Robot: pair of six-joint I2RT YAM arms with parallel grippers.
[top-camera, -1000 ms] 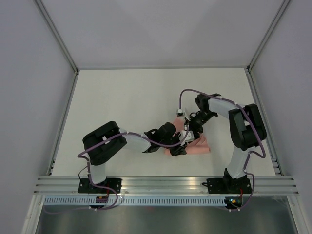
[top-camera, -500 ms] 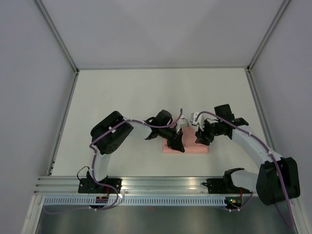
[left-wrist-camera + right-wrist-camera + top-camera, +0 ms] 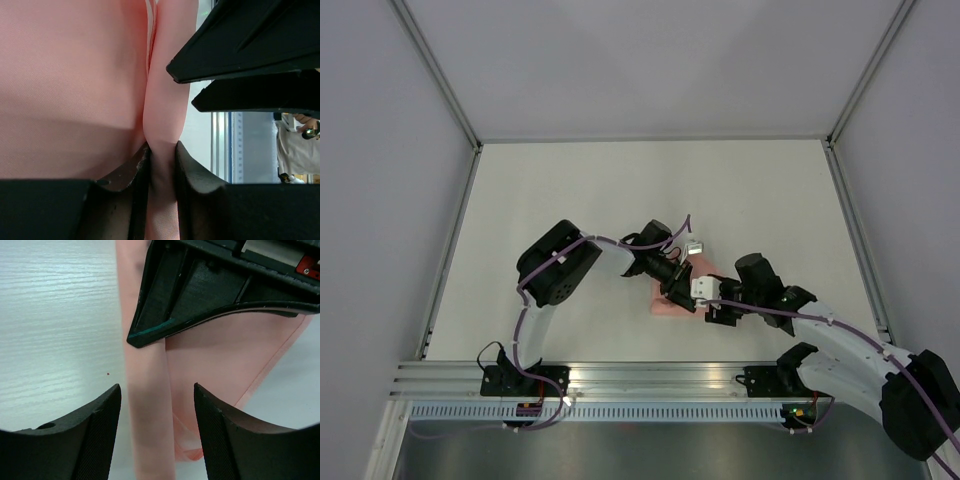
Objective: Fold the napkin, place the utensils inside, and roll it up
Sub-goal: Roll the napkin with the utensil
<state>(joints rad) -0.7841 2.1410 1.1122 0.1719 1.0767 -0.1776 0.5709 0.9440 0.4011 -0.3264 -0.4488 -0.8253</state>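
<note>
Napkin: lies on the surface near its front middle, partly covered by both arms, one long edge rolled into a slim tube. Left tool: nearly closed, its two fingers pinching a raised fold of the pink cloth. Right tool: jaws well apart, gripping nothing, one finger on either side of the rolled edge. The left tool's finger sits just ahead of it on the same roll.

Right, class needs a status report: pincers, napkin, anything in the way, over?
Left pincer shut on a napkin fold. Right pincer open, straddling the rolled edge. Left pincer sits directly ahead of the right, close quarters.
</note>
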